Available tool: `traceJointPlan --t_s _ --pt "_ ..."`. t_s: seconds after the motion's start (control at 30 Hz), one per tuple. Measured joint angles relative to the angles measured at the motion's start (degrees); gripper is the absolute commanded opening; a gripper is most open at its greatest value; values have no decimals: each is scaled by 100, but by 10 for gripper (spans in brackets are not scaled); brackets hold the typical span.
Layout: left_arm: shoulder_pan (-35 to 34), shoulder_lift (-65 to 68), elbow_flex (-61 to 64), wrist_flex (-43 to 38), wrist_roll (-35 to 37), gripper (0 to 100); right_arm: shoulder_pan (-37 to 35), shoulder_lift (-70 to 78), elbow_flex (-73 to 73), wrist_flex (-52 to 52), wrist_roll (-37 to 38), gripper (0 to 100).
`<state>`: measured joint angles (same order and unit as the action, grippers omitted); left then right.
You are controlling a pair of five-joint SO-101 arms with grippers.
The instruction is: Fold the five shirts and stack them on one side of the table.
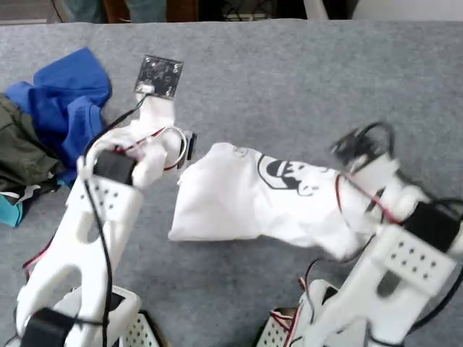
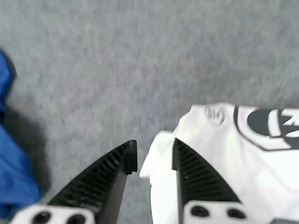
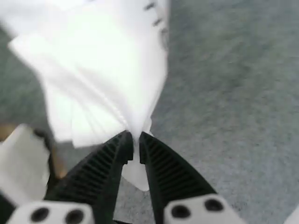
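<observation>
The right gripper (image 3: pixel 135 140) pinches a thin fold of the white shirt (image 1: pixel 239 199); a tug could free it. The left gripper (image 2: pixel 153 151), spread astride the shirt's left corner, may miss.

A grey, felt-like covering (image 1: pixel 289 79) is spread flat across the whole work surface, and its fine fibrous texture can be made out in both wrist views. Beyond its far edge a brown wooden panel (image 1: pixel 184 9) is located. A dark area containing cables (image 1: pixel 249 9) lies just beside the panel, and a white object (image 1: pixel 405 7) is positioned further along the same edge.
</observation>
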<state>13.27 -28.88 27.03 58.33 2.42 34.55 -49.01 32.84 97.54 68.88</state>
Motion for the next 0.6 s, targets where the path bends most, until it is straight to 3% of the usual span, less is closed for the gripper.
traceJointPlan --t_s 0.13,0.3,0.47,0.6 --pt "105 695 -387 1169 26 223 70 -844 369 237 246 283" --pt "308 914 -246 2180 26 226 79 -1662 369 246 281 303" --pt "615 738 765 2347 -149 227 79 -1626 369 141 264 303" --pt "721 589 1943 1565 -202 224 -211 -993 229 18 -141 303"
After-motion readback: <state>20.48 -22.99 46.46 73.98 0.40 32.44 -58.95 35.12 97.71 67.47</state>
